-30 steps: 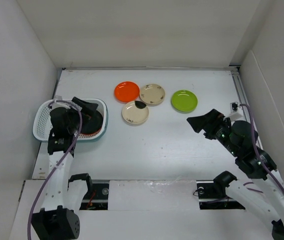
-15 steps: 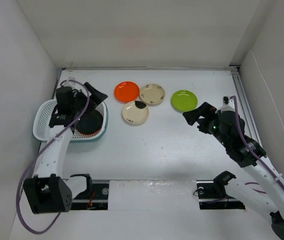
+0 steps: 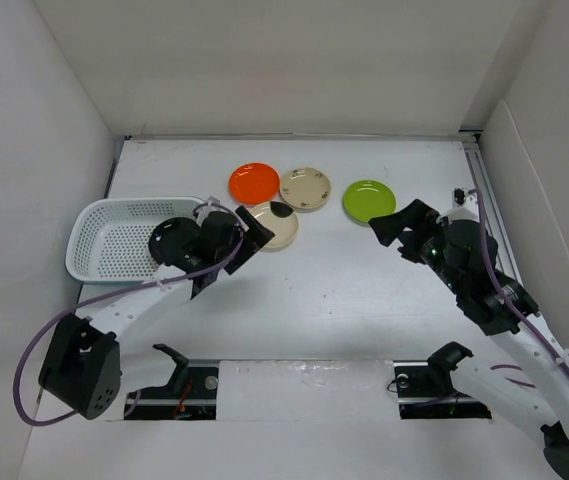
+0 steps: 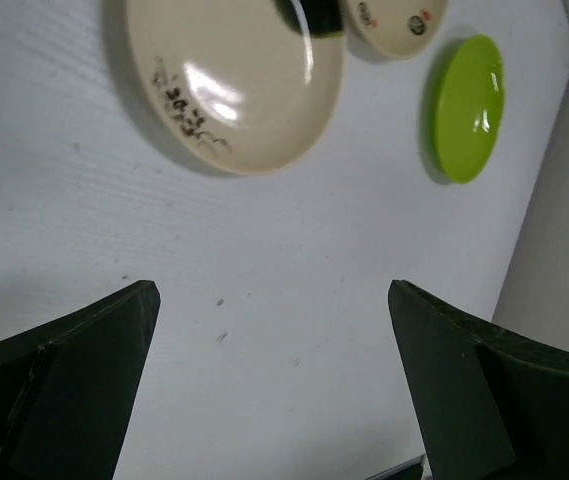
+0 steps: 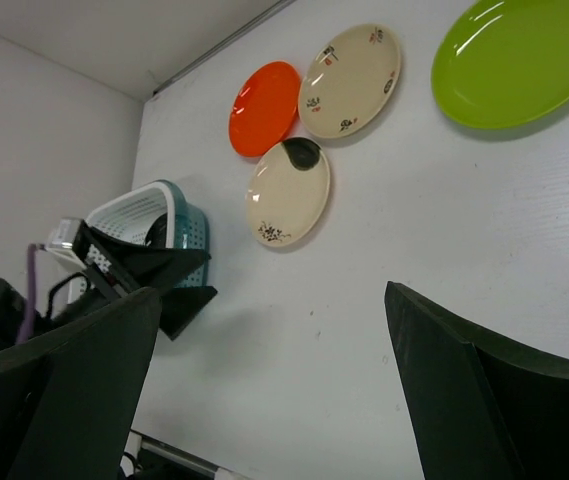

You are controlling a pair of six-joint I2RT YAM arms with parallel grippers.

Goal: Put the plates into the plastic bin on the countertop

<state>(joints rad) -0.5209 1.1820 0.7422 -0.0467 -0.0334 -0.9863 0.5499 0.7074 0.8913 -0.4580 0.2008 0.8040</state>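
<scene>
Four plates are out on the table (image 3: 314, 290) right now, all toward the far edge. There's an orange plate (image 3: 254, 183), with a beige plate (image 3: 305, 188) just beside it on the right. A second beige plate (image 3: 272, 226) with a dark blotch on its rim sits just nearer than those two. The lime green plate (image 3: 369, 201) is off on its own to the right.

The plastic bin (image 3: 114, 245) is by the left edge. I can see its perforated floor, but the left arm covers its right end, so I can't tell what's in there.

The left fingers (image 3: 254, 226) are spread wide and holding nothing, right at the near-left rim of the blotchy beige plate. The right fingers (image 3: 389, 222) are also wide and holding nothing, just on the near side of the green plate.
</scene>
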